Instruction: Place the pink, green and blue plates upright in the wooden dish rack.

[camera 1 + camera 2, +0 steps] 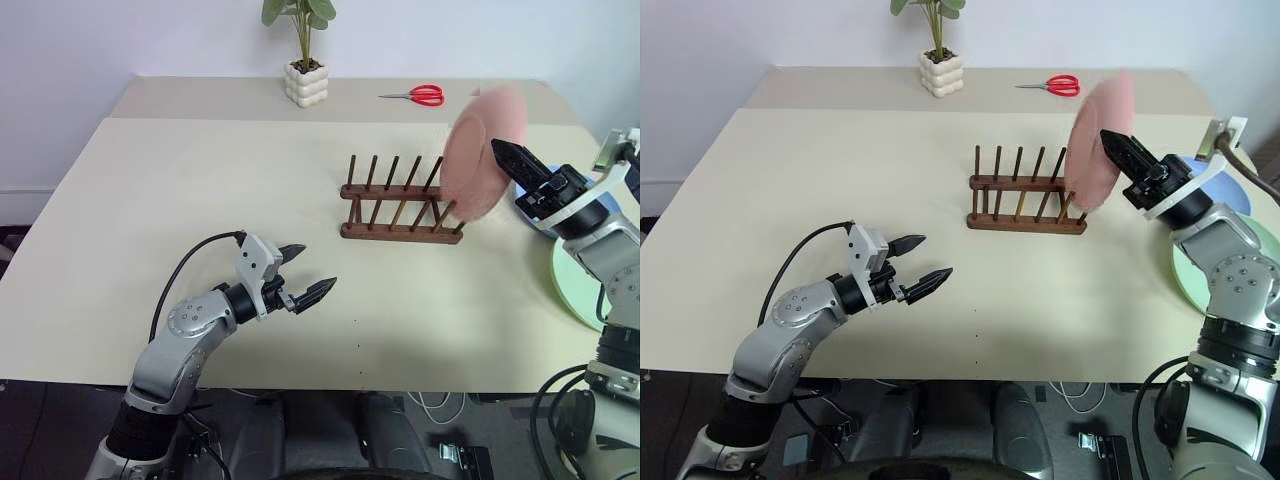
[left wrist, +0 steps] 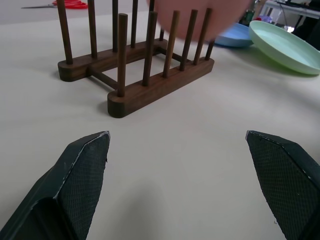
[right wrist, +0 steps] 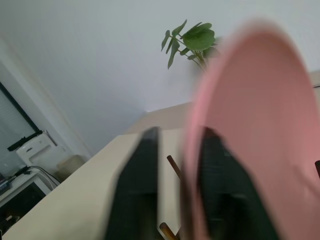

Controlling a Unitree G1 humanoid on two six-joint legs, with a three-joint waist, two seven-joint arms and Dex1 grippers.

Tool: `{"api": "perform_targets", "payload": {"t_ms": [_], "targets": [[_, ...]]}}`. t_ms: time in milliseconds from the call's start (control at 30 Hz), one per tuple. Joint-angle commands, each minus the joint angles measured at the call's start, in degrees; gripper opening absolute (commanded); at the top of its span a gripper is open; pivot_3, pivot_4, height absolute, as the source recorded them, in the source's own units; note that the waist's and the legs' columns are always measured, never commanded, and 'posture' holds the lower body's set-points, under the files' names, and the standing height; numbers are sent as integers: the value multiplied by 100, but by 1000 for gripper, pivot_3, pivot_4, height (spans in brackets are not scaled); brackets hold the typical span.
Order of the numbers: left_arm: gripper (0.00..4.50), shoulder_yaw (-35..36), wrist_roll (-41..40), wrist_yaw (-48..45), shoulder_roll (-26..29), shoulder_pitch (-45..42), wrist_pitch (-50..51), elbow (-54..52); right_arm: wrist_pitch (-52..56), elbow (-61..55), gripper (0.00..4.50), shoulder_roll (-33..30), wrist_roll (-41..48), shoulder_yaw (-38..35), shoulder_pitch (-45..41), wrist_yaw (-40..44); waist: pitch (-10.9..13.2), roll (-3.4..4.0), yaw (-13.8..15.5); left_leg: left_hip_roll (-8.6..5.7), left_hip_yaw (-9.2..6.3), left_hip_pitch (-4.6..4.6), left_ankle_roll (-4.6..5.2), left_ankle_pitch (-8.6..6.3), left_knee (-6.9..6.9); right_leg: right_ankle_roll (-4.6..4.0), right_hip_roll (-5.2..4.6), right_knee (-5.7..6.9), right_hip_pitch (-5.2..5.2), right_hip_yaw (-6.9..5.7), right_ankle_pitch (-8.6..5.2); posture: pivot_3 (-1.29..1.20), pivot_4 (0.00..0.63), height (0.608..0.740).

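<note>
- Nearest the camera is the left end effector [image 1: 305, 274], hovering over the front part of the surface [image 1: 200, 180] toward its left side, fingers spread wide and holding nothing, pointed toward the rack.
- The wooden dish rack [image 1: 400, 205] stands right of the surface's middle: two dark-brown base rails, each with a row of thin upright pegs. None of its slots seated a plate that I can confirm.
- The pink plate [image 1: 482, 150] stands nearly upright at the rack's right end, its lower edge down among the last pegs; whether it rests on the rails cannot be told, since it is blurred.
- The right end effector [image 1: 1118, 150] sits at the plate's right face. In the right wrist view its two fingers [image 3: 137, 185] straddle the plate's rim with some gap showing; whether they grip the plate or are letting go, I cannot tell.
- The green plate [image 1: 575, 280] lies flat at the surface's right edge, and the blue plate [image 1: 1230, 185] lies flat just behind it, partly hidden by the right arm.
- Judged from this: the first of three plates is at the point of being set in, so the task is in its early part. Green and blue are untouched and both remain.
- The pink plate looks round, shallow and smooth, a matte salmon pink with no pattern visible.
- At the far edge stand a potted plant [image 1: 305, 60] and red-handled scissors [image 1: 420, 96], well apart from the rack.
</note>
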Motion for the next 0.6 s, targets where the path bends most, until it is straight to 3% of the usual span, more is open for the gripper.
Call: {"api": "perform_targets", "payload": {"t_ms": [33,100,367,600], "targets": [[4500,84,-10,-14,-10,-4,-115,-129,-194,-42,3075,-49,-100,-160,-30,19,0,0,0,0,0,0,0,0,0,0,0,0,0,0,0,0,150,730],[4500,72,-2,-9,-17,-6,-118,-123,-401,-18,4042,-57,-314,-138,-51,-26,0,0,-1,0,0,0,0,0,0,0,0,0,0,0,0,0,150,730],[4500,47,3,-39,-38,-40,-151,-73,-1203,71,4042,-321,-808,-539,-253,-240,0,0,2,0,2,0,0,0,0,0,0,-1,0,1,0,0,150,730],[4500,-161,-28,-476,-116,-415,-260,377,-1177,-191,4042,-1415,-1692,-966,970,-242,-1,4,38,-2,2,-4,2,-1,1,-1,-3,-10,3,0,-3,0,150,730]]}}
